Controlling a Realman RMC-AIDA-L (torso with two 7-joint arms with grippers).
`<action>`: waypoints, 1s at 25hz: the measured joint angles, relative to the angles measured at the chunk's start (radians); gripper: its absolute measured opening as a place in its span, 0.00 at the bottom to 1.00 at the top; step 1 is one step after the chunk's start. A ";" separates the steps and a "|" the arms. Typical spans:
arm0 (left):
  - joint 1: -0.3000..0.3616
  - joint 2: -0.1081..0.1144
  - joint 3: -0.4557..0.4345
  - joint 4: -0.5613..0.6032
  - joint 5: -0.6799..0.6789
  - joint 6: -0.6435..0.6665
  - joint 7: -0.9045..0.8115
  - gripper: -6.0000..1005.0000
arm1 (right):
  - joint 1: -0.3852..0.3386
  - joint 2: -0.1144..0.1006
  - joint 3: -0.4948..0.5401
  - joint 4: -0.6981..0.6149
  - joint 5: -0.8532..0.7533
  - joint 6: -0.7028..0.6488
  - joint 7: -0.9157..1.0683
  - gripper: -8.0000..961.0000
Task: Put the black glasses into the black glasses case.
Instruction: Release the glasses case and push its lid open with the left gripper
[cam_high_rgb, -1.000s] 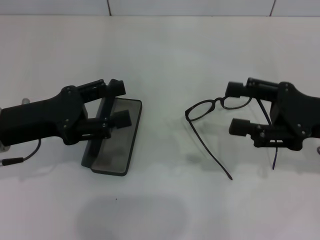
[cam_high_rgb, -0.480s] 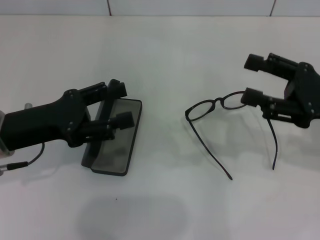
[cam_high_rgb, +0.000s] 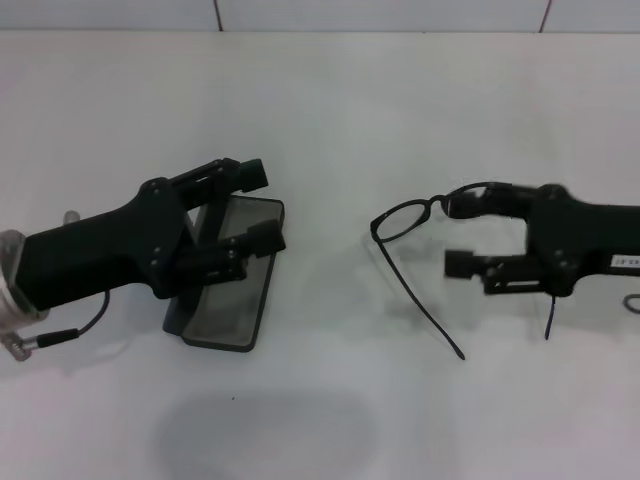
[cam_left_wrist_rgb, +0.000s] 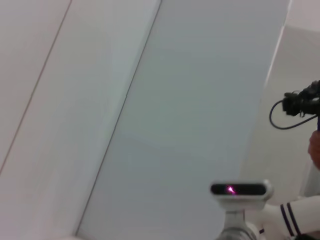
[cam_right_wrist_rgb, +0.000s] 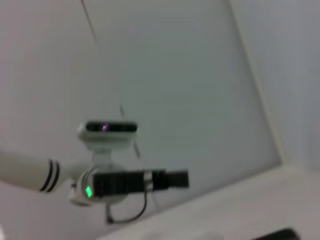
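The black glasses (cam_high_rgb: 405, 218) lie on the white table right of centre, temples unfolded and pointing toward me. My right gripper (cam_high_rgb: 463, 233) is open well above their right end: its upper finger (cam_high_rgb: 472, 203) overlaps the right lens and its lower finger (cam_high_rgb: 462, 264) appears between the two temples. The black glasses case (cam_high_rgb: 240, 285) lies open at the left, grey lining up. My left gripper (cam_high_rgb: 258, 207) is open above the case's far half and hides part of it. Neither wrist view shows the glasses or the case.
The white table (cam_high_rgb: 330, 110) runs back to a wall. The wrist views show pale wall panels and a white robot arm with a camera and a black gripper, also in the right wrist view (cam_right_wrist_rgb: 106, 128). A cable (cam_high_rgb: 60, 335) hangs from my left arm.
My right gripper rose and pulled back to the right, then came down and leftward over the glasses' right end. My left gripper edged right over the case. The glasses have not moved.
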 joint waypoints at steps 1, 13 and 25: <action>0.001 -0.003 0.000 0.000 -0.008 0.002 0.007 0.87 | 0.008 0.000 0.000 -0.006 -0.023 0.000 0.022 0.84; -0.013 -0.019 -0.144 0.229 -0.046 -0.115 -0.010 0.84 | -0.163 0.135 0.470 0.061 0.159 -0.155 -0.363 0.77; -0.050 -0.028 0.152 1.077 0.593 -0.251 -1.243 0.56 | -0.178 0.126 0.360 0.241 0.469 -0.203 -0.545 0.26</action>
